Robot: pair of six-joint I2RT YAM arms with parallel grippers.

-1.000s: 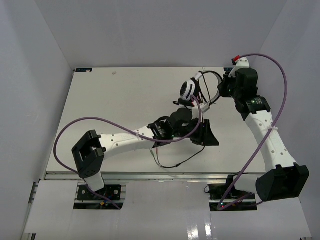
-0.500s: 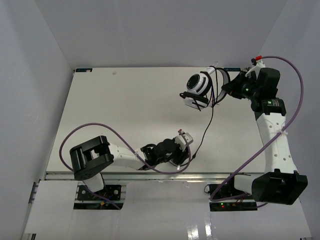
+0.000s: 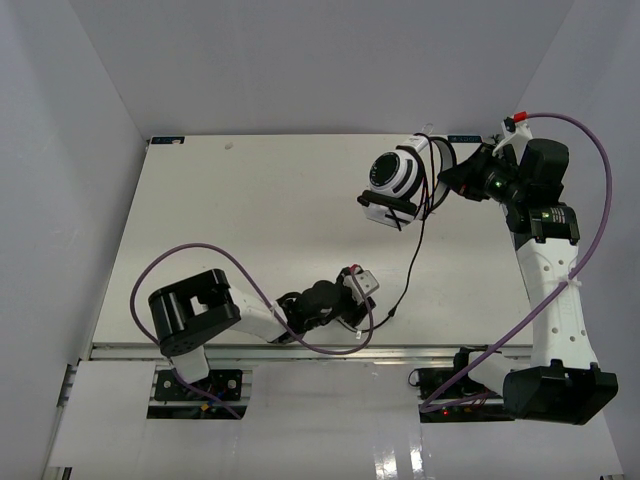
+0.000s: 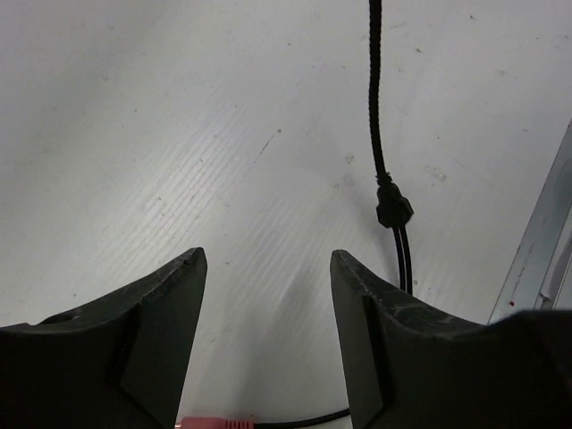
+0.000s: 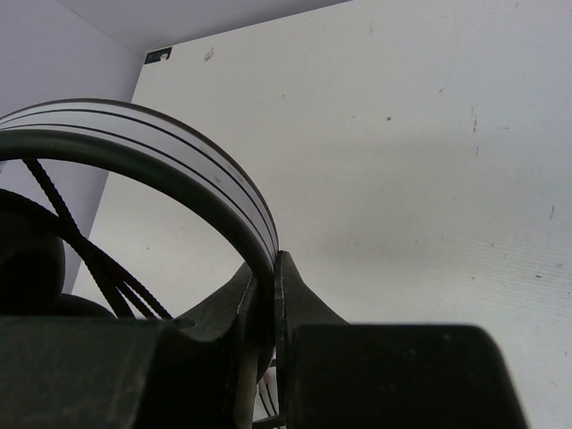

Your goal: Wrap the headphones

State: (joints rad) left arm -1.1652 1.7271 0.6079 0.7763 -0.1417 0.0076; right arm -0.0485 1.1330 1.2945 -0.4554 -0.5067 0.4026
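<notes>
The white-and-black headphones [image 3: 398, 180] hang in the air at the back right, held by the headband. My right gripper [image 3: 452, 178] is shut on the headband [image 5: 206, 183], with black cable turns crossing it at the left. The thin black cable [image 3: 413, 255] drops from the headphones to the table near the front edge. It shows in the left wrist view [image 4: 376, 107] with a junction block [image 4: 393, 208] and a pink plug [image 4: 214, 423]. My left gripper [image 3: 352, 290] is open and empty low over the table, the plug lying at the base of its fingers [image 4: 156, 322].
The table's metal front rail [image 4: 541, 250] runs just in front of the left gripper. Thick purple arm cables [image 3: 565, 200] loop beside both arms. White walls enclose the table on the left, back and right.
The left arm pulled back from the headphones to the front edge and now sits folded there. The right gripper carried the headphones up and right, drawing the cable straighter.
</notes>
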